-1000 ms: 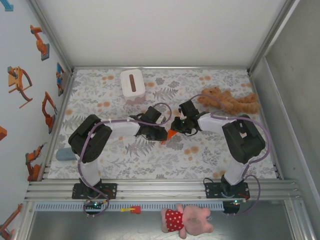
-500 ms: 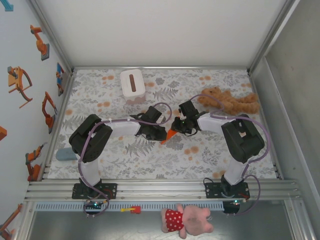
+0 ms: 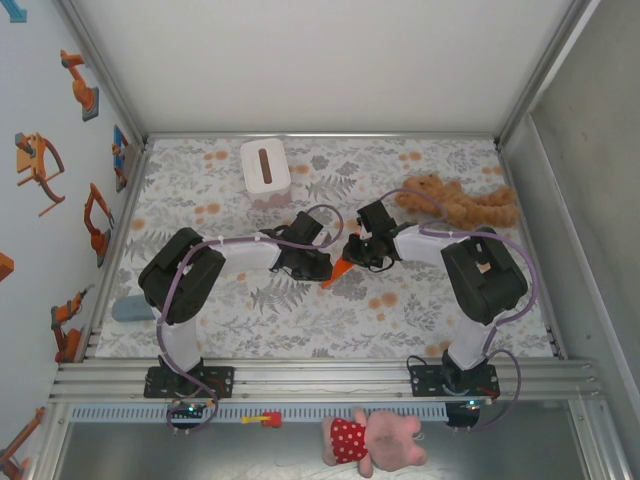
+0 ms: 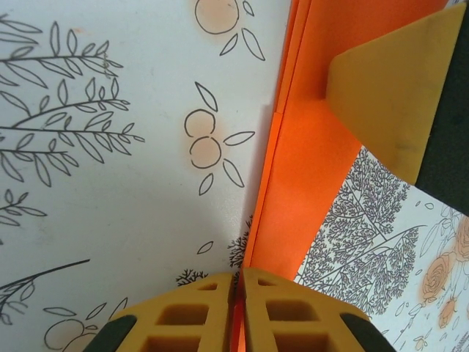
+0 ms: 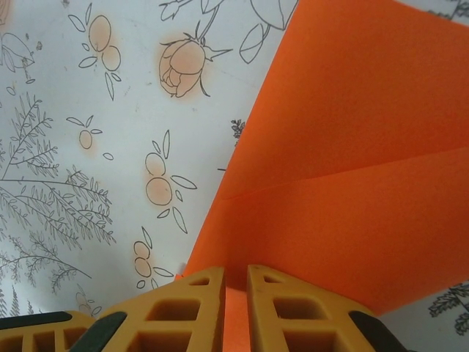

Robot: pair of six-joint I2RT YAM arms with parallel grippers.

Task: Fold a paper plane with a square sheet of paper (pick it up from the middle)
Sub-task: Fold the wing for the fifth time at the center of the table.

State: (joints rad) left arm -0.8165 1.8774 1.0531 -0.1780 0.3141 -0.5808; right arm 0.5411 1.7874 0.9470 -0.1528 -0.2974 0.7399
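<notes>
A: Arm pose?
B: Both arms reach inward, low over the middle of the table (image 3: 230,190), wrists nearly meeting. The left claw (image 4: 238,282) is pinched tight on the folded orange paper's (image 4: 308,169) edge. The right claw (image 5: 234,282) is slightly open over the opposite end.
A: Versus earlier?
B: Hardly anything. Paper's in the same mid-table spot, and the arms have barely shifted.
</notes>
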